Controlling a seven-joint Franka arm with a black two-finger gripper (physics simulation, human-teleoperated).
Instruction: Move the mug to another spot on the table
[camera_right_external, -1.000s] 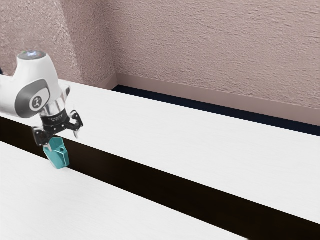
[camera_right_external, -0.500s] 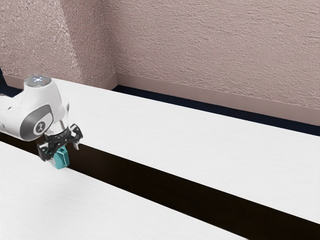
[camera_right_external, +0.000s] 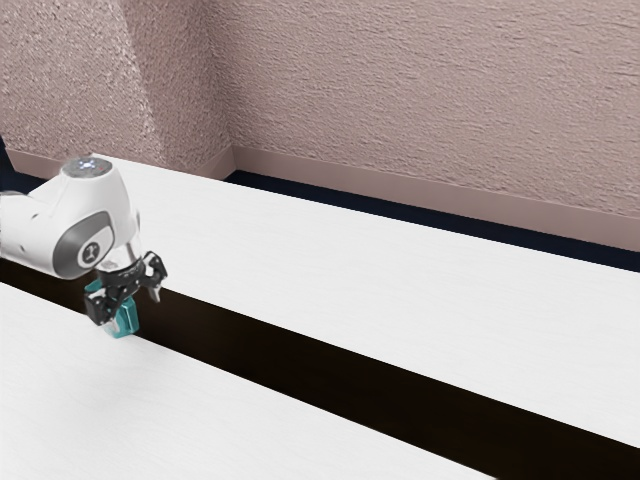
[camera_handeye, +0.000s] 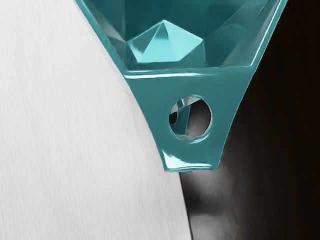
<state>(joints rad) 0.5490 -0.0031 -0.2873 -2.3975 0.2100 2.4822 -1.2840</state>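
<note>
Now | mug (camera_right_external: 125, 319): teal, glossy, faceted walls, slab handle with round hole | place: edge of near table (camera_right_external: 150, 410), beside dark gap (camera_right_external: 320, 375), exterior view's left | handling: likely light, rigid, slick; pinch across opposite walls, not the handle | gripper (camera_right_external: 122, 303): right over mug, cannot tell whether it grips.

Exterior view: mug (camera_right_external: 125, 319) mostly hidden behind my pincer (camera_right_external: 124, 298), too small to tell whether it touches the bench (camera_right_external: 350, 270). Arm (camera_right_external: 70, 215) is cut off at that view's left edge. Wrist view: the picture's edge cuts off most of the mug's rim, and its base is hidden.
</note>
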